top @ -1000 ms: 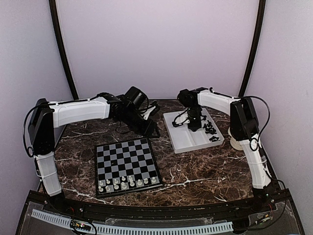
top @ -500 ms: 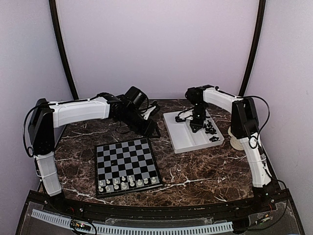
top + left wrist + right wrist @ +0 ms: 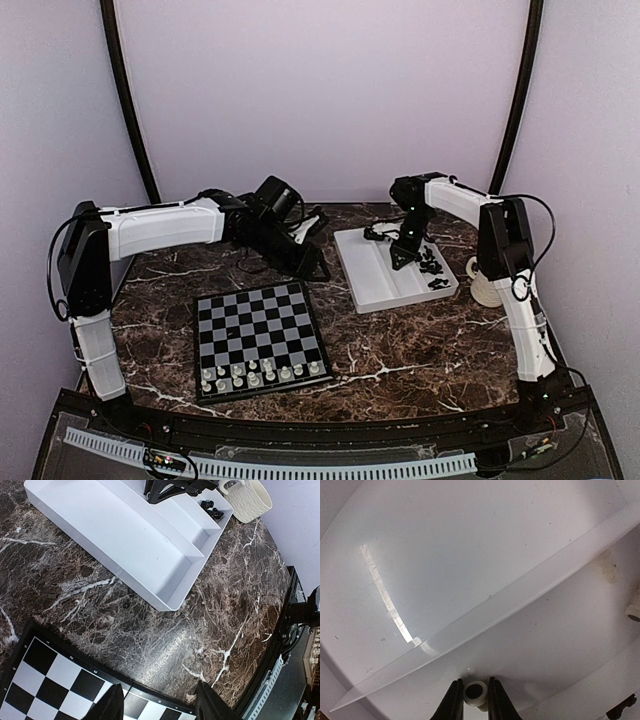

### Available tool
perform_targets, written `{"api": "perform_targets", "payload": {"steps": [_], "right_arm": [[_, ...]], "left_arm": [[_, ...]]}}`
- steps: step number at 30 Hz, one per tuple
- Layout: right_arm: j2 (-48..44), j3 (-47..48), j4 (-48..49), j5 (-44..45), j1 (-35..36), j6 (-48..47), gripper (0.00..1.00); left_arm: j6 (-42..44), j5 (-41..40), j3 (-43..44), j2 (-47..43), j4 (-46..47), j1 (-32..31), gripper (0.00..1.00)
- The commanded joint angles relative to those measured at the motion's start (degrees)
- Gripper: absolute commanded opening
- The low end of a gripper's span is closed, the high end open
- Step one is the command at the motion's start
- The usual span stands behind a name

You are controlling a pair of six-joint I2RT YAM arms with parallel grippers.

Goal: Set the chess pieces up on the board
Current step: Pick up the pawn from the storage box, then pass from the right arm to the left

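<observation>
Left side: the overhead view does not resolve the left gripper (image 3: 303, 257). Its wrist view shows the fingertips (image 3: 112, 707) at the bottom edge. They stand spread apart with nothing between them, above one corner of the board (image 3: 45, 680).

The left arm reaches from the near left edge to the far centre, forearm roughly level.

The board lies near left of centre. White chess pieces (image 3: 262, 373) fill its near rows. I cannot tell their types.

Right side: the right arm stands at the right edge and bends left and down into the tray (image 3: 372, 285). The right gripper (image 3: 474, 701) presses against both sides of a white piece (image 3: 476, 691) beside the divider (image 3: 520, 602). Black chess pieces (image 3: 432, 268) lie in the right compartment. The arm partly hides the mug (image 3: 487, 283).
</observation>
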Motion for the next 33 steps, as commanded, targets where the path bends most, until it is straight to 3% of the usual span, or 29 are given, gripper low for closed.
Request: {"api": "perform_targets", "payload": {"steps": [1, 7, 11, 15, 18, 20, 21, 25, 33], "right_arm": [[0.4, -0.9, -0.3, -6.1, -0.9, 4.8, 0.14], [-9.1, -3.1, 3.3, -23.3, -5.1, 13.6, 0.09], [-21.8, -15.4, 19.9, -44.2, -8.7, 29.0, 0.09], [-31.8, -34.3, 60.0, -57.4, -10.2, 62.9, 0.08], [-35.5, -48.8, 105.1, -57.7, -10.2, 95.8, 0.06], [-34.4, -52.7, 126.5, -55.2, -9.9, 115.7, 0.05], [-33.8, -53.6, 132.5, -53.6, -9.3, 122.1, 0.05], [-35.0, -54.6, 134.3, -50.0, -6.2, 126.4, 0.03], [-37.3, -57.1, 136.1, -47.1, -0.7, 129.5, 0.03]], "left_arm": [[-0.6, 1.0, -0.5, -2.6, 0.4, 0.1, 0.51], [-1.1, 0.2, -3.2, -5.5, 8.2, 0.0, 0.49], [-1.0, -4.1, -9.7, -10.4, 24.4, -0.8, 0.46], [1.9, -16.3, -18.1, -15.2, 45.9, -3.3, 0.46], [7.5, -27.8, -22.5, -15.7, 59.2, -5.9, 0.46], [12.9, -32.5, -23.4, -14.3, 68.0, -8.0, 0.46], [17.0, -33.6, -23.5, -13.7, 73.3, -8.6, 0.45], [24.7, -37.3, -20.4, -9.0, 80.5, -11.8, 0.42], [27.2, -40.3, -14.0, -3.9, 80.9, -13.5, 0.39]]}}
